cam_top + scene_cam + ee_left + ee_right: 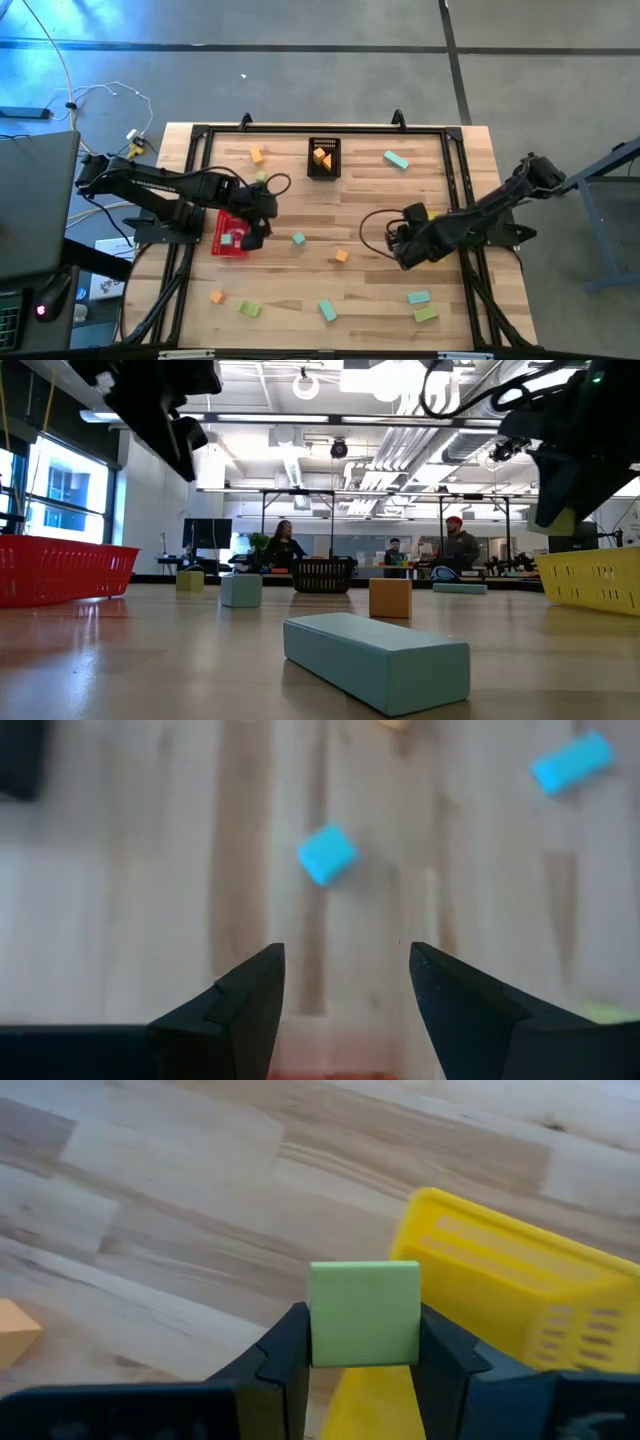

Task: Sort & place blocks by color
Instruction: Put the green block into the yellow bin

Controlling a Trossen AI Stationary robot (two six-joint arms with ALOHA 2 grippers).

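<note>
Orange, teal and light green blocks lie scattered flat on the wooden table. My right gripper (365,1320) is shut on a light green block (364,1312), above the rim of the yellow basket (520,1295), and in the high view it (398,243) is right of centre. My left gripper (345,958) is open over the red basket's (228,236) right edge and touches nothing. A teal cube (327,853) lies on the table ahead of its fingers. A teal block (227,240) sits in the red basket. Orange blocks (321,156) lie in the black basket (323,170). My right gripper pinches the light green block between its two fingers, which press its two opposite side faces (316,1330). The block is lifted clear and sits level in the hold, over the table beside the yellow basket's rim (440,1205).
Loose blocks near the front edge include a teal bar (327,310), a green one (249,309), an orange one (216,296), and teal (418,297) and green (426,313) ones. An orange cube (341,256) lies mid-table. People stand in the room beyond the table.
</note>
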